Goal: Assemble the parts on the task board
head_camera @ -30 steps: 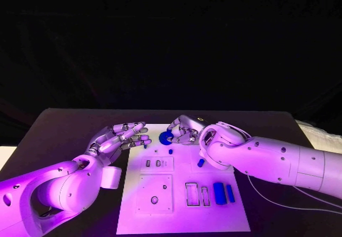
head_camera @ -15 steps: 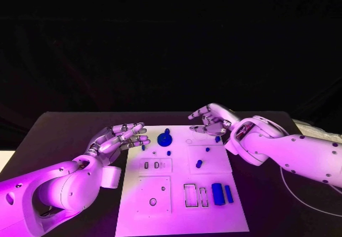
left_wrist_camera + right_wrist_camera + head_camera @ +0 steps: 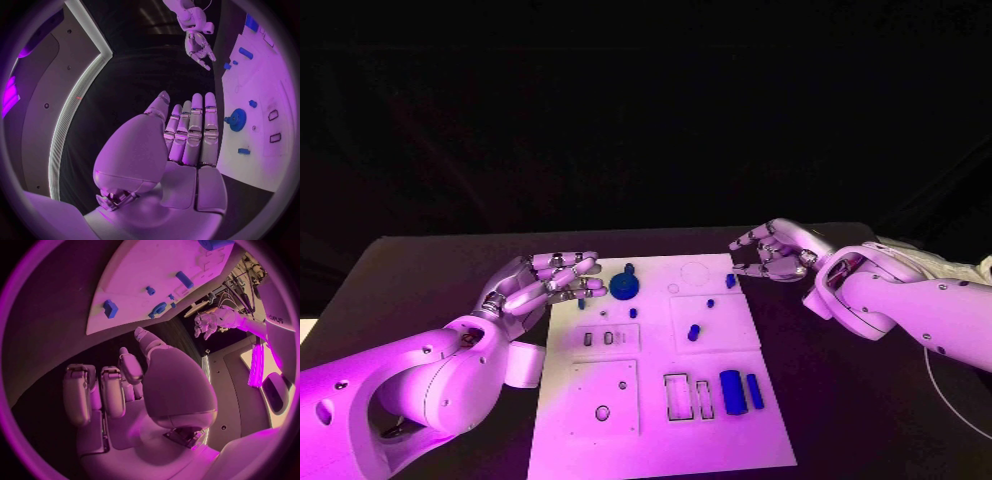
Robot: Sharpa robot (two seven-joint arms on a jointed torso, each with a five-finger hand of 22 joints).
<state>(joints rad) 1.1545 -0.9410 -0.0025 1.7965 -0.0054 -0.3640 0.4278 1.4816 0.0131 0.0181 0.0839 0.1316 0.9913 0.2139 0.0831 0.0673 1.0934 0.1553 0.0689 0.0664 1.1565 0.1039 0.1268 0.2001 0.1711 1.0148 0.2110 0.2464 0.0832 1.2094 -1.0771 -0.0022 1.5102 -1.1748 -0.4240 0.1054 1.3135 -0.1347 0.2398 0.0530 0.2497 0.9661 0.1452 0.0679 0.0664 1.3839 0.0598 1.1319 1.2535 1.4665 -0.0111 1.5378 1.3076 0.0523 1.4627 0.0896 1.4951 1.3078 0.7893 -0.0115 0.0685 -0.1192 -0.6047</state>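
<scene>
The white task board (image 3: 661,420) lies in the middle of the black table. A blue gear (image 3: 623,285) stands near its far left corner, also seen as the gear (image 3: 237,119). Small blue pieces (image 3: 692,332) lie scattered on the far half, and two blue blocks (image 3: 741,389) sit in the near right part. My left hand (image 3: 542,280) hovers at the board's far left edge beside the gear, fingers stretched out and empty (image 3: 184,140). My right hand (image 3: 773,252) is off the far right corner, fingers loosely bent and holding nothing (image 3: 125,390).
Empty rectangular slots (image 3: 689,395) lie beside the blue blocks, and a plate with a round hole (image 3: 603,412) is at the near left. Black table (image 3: 430,280) surrounds the board on all sides.
My right hand has let go of the gear and drawn back to the right, off the board's far corner. The gear stays on the board. The left hand has barely moved.
</scene>
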